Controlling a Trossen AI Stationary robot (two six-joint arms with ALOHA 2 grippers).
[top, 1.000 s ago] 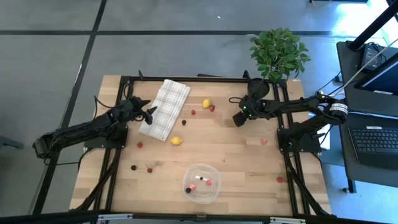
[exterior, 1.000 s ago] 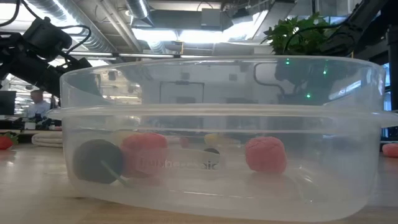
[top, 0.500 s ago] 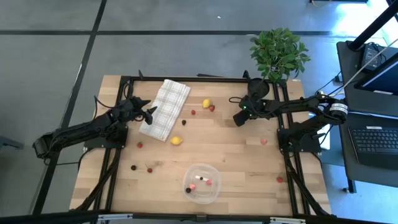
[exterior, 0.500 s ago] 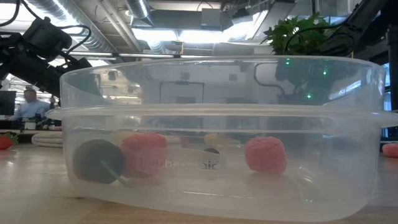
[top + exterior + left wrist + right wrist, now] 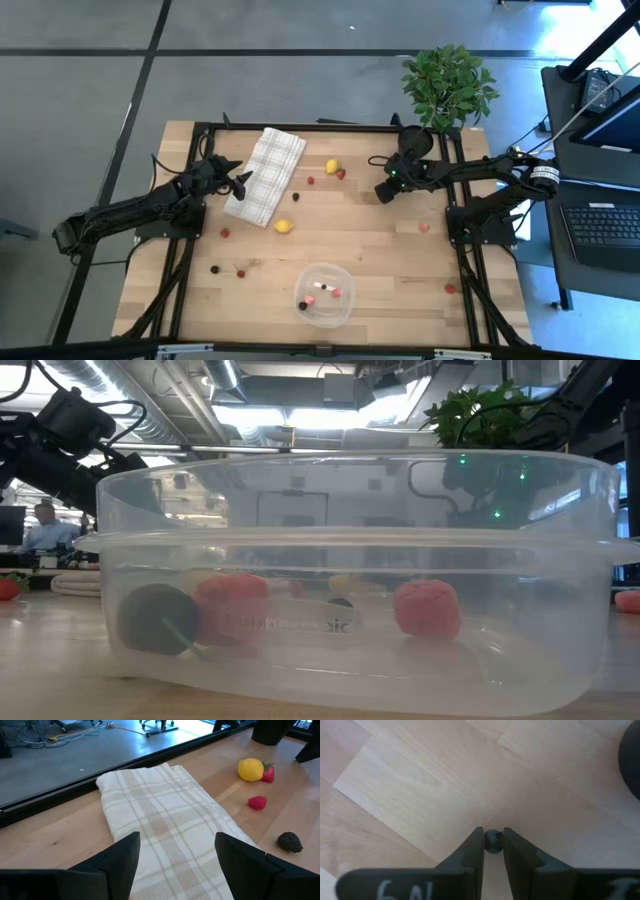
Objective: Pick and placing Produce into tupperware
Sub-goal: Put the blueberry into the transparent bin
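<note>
**Gripping a dark berry near the plant pot**

Looking down from the high view, the right gripper (image 5: 381, 193) sits low over the light wooden table (image 5: 400, 270), just in front of the black pot of the green leafy plant (image 5: 448, 85). The left gripper (image 5: 243, 181) hangs at the edge of the folded white-and-beige checked cloth (image 5: 266, 174). The small round clear plastic container (image 5: 325, 295) stands near the table's front edge with a few pieces inside; loose produce lies scattered — a yellow lemon-like piece (image 5: 331, 166) beside a red berry (image 5: 341, 174), a second yellow piece (image 5: 284, 226) near the cloth's corner.

Low view: the container's whitish rim (image 5: 350, 540) fills the picture; inside rest a dark ball (image 5: 155, 619) touching a pink berry (image 5: 232, 608), and another pink berry (image 5: 427, 608) apart from them.

Left wrist view: the dark fingers (image 5: 122, 857) stand spread, empty, above the cloth (image 5: 165, 825).

Right wrist view: the fingers (image 5: 475, 847) are clamped on a small dark round berry (image 5: 493, 841), just above the wood.
</note>
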